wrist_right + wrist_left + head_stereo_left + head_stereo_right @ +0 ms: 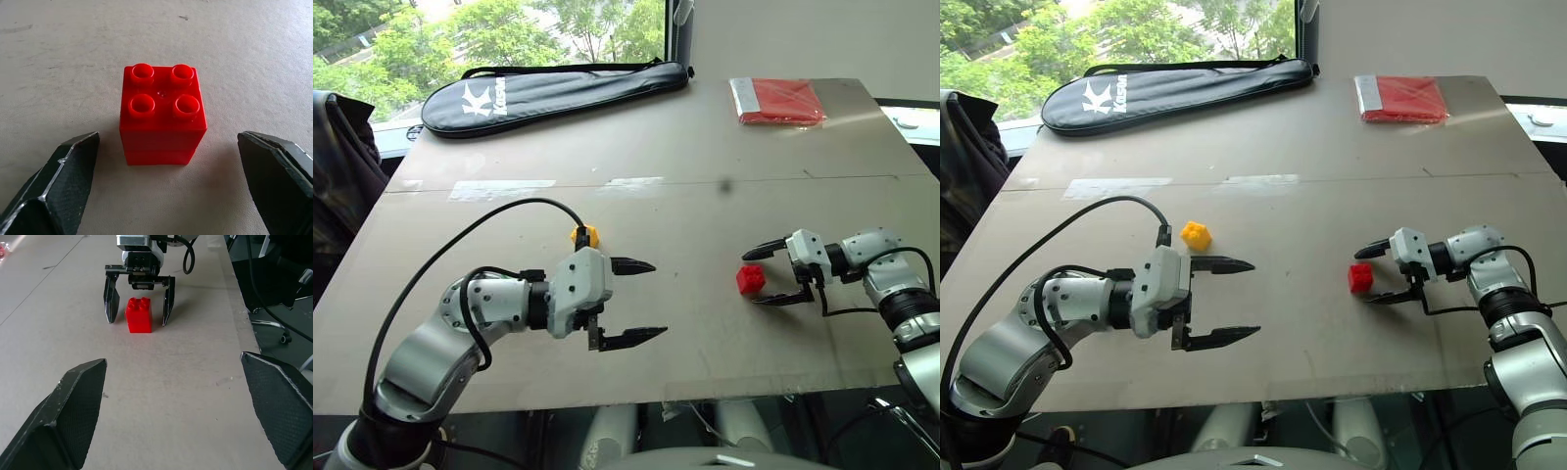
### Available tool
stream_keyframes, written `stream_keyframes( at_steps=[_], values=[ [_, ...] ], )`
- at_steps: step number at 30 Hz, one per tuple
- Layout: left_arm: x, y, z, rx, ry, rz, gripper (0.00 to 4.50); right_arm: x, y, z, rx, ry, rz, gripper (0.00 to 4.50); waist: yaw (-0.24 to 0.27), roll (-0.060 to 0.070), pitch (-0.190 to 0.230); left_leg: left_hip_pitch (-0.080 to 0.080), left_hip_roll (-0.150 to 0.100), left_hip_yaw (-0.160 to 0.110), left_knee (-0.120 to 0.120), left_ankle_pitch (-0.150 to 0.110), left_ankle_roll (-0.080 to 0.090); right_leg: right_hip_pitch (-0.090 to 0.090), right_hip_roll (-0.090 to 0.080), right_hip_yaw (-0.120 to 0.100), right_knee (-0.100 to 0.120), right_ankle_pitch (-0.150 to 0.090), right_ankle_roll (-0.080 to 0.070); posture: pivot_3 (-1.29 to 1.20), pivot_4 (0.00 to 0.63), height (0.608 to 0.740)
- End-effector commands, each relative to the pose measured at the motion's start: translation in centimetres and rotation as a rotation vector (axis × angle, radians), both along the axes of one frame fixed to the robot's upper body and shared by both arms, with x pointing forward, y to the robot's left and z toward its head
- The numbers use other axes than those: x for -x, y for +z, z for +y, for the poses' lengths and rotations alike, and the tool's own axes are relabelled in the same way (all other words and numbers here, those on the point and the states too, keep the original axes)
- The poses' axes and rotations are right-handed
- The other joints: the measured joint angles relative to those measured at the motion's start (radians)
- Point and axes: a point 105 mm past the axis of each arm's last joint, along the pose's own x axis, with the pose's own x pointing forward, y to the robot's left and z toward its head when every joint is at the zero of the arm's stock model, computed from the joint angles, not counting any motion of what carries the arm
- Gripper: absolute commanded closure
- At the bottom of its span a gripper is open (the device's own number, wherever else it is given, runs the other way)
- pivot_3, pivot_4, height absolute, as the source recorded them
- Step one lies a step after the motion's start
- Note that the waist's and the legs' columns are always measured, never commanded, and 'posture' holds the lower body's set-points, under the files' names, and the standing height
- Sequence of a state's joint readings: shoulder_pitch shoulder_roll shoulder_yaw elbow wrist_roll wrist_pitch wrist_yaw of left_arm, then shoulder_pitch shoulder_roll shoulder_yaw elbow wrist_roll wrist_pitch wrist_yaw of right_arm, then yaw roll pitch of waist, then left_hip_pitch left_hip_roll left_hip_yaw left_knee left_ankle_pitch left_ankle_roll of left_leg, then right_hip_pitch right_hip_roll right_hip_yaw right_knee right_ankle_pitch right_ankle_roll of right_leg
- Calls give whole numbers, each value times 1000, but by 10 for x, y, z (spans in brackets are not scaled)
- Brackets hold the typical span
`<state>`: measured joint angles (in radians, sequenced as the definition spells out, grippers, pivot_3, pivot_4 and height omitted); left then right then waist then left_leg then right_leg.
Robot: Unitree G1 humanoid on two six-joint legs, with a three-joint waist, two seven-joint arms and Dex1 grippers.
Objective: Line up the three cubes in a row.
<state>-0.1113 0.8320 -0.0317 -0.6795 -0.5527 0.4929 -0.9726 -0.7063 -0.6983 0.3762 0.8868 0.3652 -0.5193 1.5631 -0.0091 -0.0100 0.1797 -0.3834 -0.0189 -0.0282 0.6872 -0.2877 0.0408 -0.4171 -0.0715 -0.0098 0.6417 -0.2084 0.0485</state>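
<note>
Looking along your right end effector point(767, 273), you find the small red studded plastic cube point(751, 280) standing between its open fingers, untouched, while your left end effector point(636, 302) is open too.

Two studded cubes are in view: one red cube point(1360, 279) between the spread fingers of the right end effector point(1378, 274), one yellow cube point(1196, 235) just beyond the left end effector point(1244, 300). One racket case point(1175, 83) and one red packet point(1402, 99) lie far beyond both.

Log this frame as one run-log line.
right gripper: open, straddling red cube | left gripper: open, empty | yellow cube: on table | row: not formed
</note>
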Motion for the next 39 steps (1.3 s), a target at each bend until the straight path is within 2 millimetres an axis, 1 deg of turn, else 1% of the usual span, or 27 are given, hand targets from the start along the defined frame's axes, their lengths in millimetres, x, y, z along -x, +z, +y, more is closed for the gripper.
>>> stream_keyframes(
  at_steps=[1, 4, 6, 8, 11, 12, 14, 16, 18, 20, 23, 25, 27, 31, 34, 36, 37, 39],
  values=[
    [5, 6, -3, 48, 22, -7, 0, 3, 14, -7, -37, 15, -27, 42, 0, 0, 0, 0, 0, 0, 0, 0, 0, 0, 0, 0, 0, 0, 0, 0, 150, 694],
    [2, 0, 5, 113, 167, 6, 0, 8, 31, -10, -169, -25, -45, 42, 0, 0, 0, 0, 0, 0, 0, -1, 1, 0, -2, 1, 0, 0, 0, 0, 150, 694],
    [-1, -1, 12, 182, 291, -27, 0, 12, 43, -10, -275, -65, -62, 42, 1, 0, 0, -1, 1, -1, 0, -1, 1, -1, -3, 1, 0, 1, 2, 0, 150, 694],
    [2, -3, 20, 267, 442, -52, 0, 19, 55, -12, -394, -116, -57, 42, 1, 0, 0, -1, 1, -2, -1, -1, 1, -1, -4, 2, -1, 1, 2, 0, 150, 694],
    [9, -14, 37, 302, 660, -70, 0, 30, 61, -15, -472, -176, -40, 42, 6, 1, 0, -2, 1, -3, -1, -1, 1, -2, -5, 1, -1, 1, 2, 0, 150, 694],
    [11, -22, 45, 303, 735, -49, 0, 32, 61, -16, -483, -192, -36, 42, 10, 1, 0, -2, 1, -3, -1, -1, 1, -2, -6, 1, -1, 0, 0, 0, 150, 694],
    [19, -42, 65, 242, 868, -36, 0, 40, 65, -17, -541, -193, -26, 42, 16, 1, 0, -2, 1, -3, -1, -1, 1, -2, -6, 1, -1, -1, -1, 0, 150, 694],
    [28, -54, 84, 198, 977, -58, 0, 49, 67, -18, -574, -171, -9, 42, 21, 1, 0, -1, 1, -2, -1, -1, 1, 0, -6, 2, -1, -1, -1, 0, 150, 694],
    [33, -61, 108, 171, 1116, -94, 0, 57, 69, -19, -613, -132, 28, 42, 24, 0, 0, 0, 1, -2, 0, -1, 1, 0, -5, 1, 0, -2, 0, 0, 150, 694],
    [37, -65, 127, 156, 1221, -121, 0, 64, 73, -19, -647, -85, 52, 42, 26, 0, 0, 0, 1, -2, 0, -1, 1, 1, -5, -1, 0, -4, 3, 0, 150, 694],
    [46, -74, 146, 170, 1345, -108, 0, 74, 77, -16, -643, -11, 69, 42, 24, 0, 0, 0, 1, -2, 1, -1, 2, 1, -5, -3, 0, -4, 3, 0, 150, 694],
    [49, -79, 149, 173, 1372, -105, 0, 78, 78, -12, -618, 22, 78, 42, 24, 0, 0, -1, 1, -1, 1, -1, 2, 0, -5, -3, -1, -3, 3, 0, 150, 694],
    [48, -82, 152, 177, 1404, -110, 0, 79, 83, -10, -629, 39, 79, 42, 24, 0, 0, -2, 1, -1, 0, -2, 2, -1, -5, -4, -1, -2, 0, 0, 150, 694],
    [41, -90, 156, 191, 1471, -122, 0, 79, 85, -5, -613, 53, 76, 42, 24, -1, 1, -2, 1, -1, 1, -2, 2, 0, -5, -4, -1, -4, 3, 0, 150, 694],
    [31, -92, 157, 180, 1506, -149, 0, 78, 85, -4, -604, 55, 66, 42, 25, -1, 0, -1, 1, -1, 1, -2, 2, 0, -4, -4, 0, -4, 4, 0, 150, 694],
    [22, -93, 153, 170, 1502, -158, 0, 77, 86, -5, -603, 50, 58, 42, 24, -2, 0, -1, 1, -1, 1, -2, 2, 0, -2, -4, 0, -3, 3, 0, 150, 694],
    [17, -94, 150, 166, 1493, -157, 0, 76, 86, -5, -602, 49, 57, 42, 24, -1, 0, -1, 1, -1, 1, -2, 2, 0, -1, -4, 0, -1, 1, 0, 150, 694],
    [5, -100, 147, 167, 1500, -137, 0, 75, 87, -5, -603, 45, 53, 42, 25, -1, 0, -2, 1, -1, 1, -2, 2, 0, -1, -4, 0, 0, 1, 0, 150, 694]
  ],
)
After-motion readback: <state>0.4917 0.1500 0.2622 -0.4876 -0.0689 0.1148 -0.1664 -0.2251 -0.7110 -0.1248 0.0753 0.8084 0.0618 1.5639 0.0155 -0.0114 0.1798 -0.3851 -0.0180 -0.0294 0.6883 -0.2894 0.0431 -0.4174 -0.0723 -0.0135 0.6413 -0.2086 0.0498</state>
